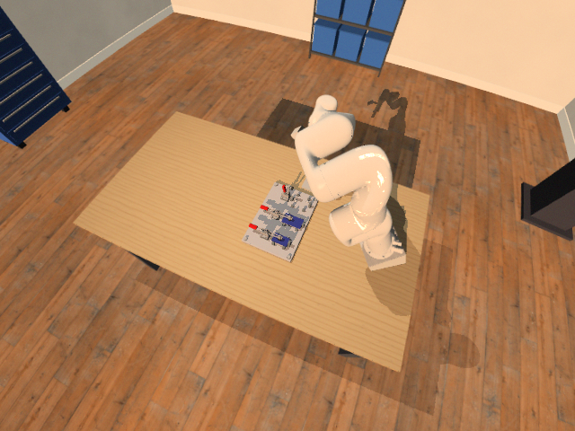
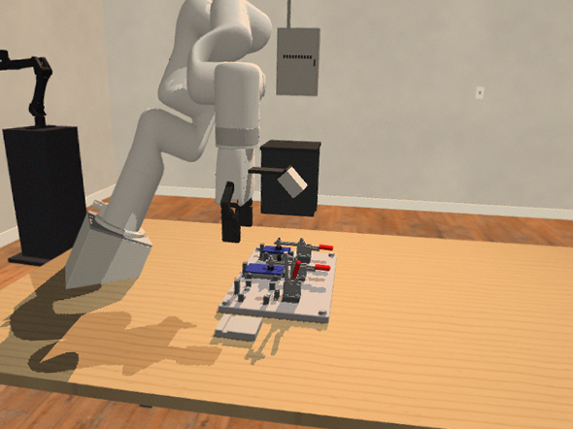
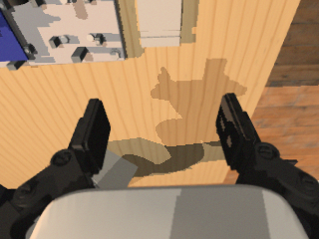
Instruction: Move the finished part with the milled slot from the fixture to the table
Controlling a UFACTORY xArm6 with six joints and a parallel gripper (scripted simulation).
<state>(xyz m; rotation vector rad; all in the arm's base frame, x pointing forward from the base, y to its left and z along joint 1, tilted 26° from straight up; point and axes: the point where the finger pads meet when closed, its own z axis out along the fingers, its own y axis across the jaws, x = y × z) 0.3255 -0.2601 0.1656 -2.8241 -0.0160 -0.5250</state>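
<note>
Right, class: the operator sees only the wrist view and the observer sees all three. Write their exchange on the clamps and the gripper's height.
Operator: Are both blanks clamped?
Observer: The exterior view shows the two blue blanks in their nests, each clamp's red handle lying down.
Operator: And the third clamp?
Observer: Its red handle stands raised over a nest with no part in it.
Operator: How high am I?
Observer: The gripper hangs above the table, jaws open and holding nothing.
</note>
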